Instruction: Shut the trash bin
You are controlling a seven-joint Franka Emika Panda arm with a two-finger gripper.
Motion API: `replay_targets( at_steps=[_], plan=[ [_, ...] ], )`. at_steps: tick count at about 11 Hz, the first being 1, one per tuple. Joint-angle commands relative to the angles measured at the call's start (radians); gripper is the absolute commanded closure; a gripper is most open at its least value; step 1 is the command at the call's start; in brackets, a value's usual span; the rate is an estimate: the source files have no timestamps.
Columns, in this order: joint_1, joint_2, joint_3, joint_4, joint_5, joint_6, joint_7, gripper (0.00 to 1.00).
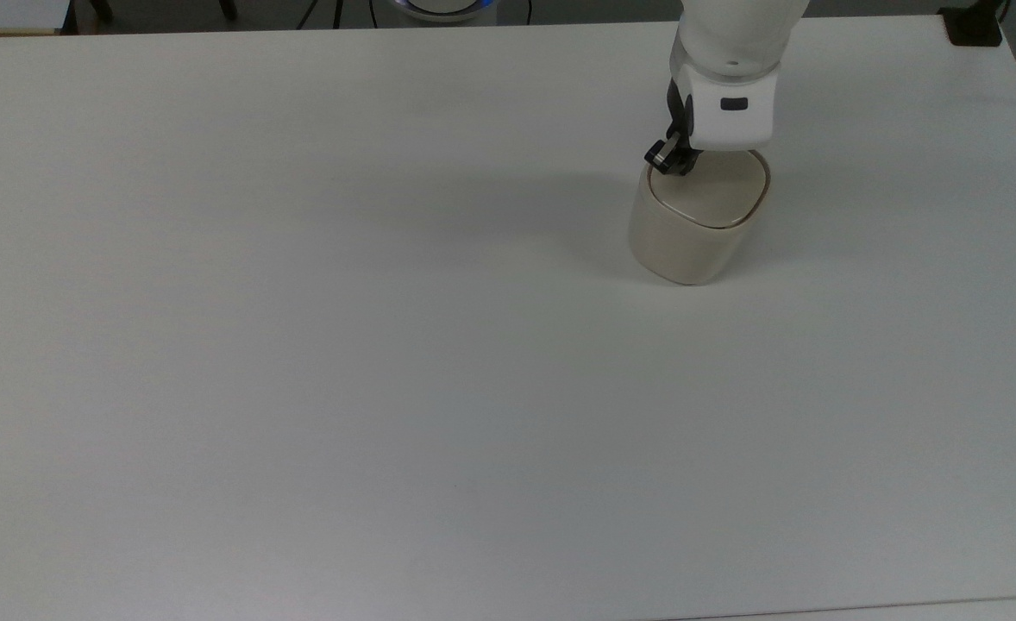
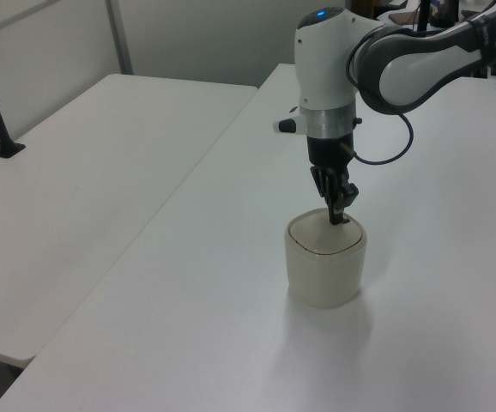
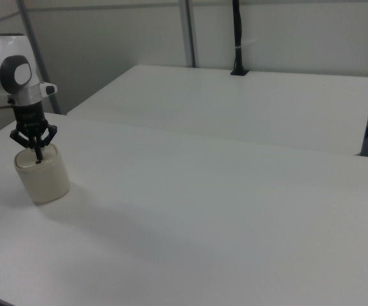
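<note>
One trash bin (image 1: 689, 233) stands upright on the table (image 1: 301, 345), lid flat. Directly above its corner (lid's edge), the pincer (image 1: 668, 161) points down, fingertips pressed together, gripping nothing.

The counter (image 1: 301, 345) is open in the top view from 3 through 6 to 9 o'clock of the trash bin (image 1: 693, 233). The only obstacle is the arm (image 1: 732, 52), standing over the bin's 12 o'clock edge with its jaws at the lid (image 1: 715, 191).
</note>
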Motion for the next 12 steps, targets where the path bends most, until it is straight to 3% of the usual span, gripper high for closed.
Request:
replay_targets(
  at_steps=[1, 2, 3, 4, 5, 8, 10, 12],
  plan=[
    [-0.065, -0.164, -0.005, -0.055, -0.027, -0.078, 0.072, 1.0],
    [-0.11, -0.201, -0.005, -0.055, -0.06, -0.134, 0.089, 0.88],
    [-0.16, -0.23, -0.005, -0.055, -0.097, -0.178, 0.13, 0.66],
    [-0.238, -0.259, -0.002, -0.055, -0.115, -0.215, 0.184, 0.4],
    [-0.313, -0.284, 0.001, -0.058, -0.12, -0.232, 0.208, 0.0],
    [-0.446, -0.319, 0.001, -0.06, -0.16, -0.246, 0.355, 0.0],
    [-0.48, -0.316, -0.001, -0.068, -0.163, -0.236, 0.466, 0.0],
    [-0.498, -0.324, -0.008, -0.06, -0.154, -0.234, 0.479, 0.0]
  ],
)
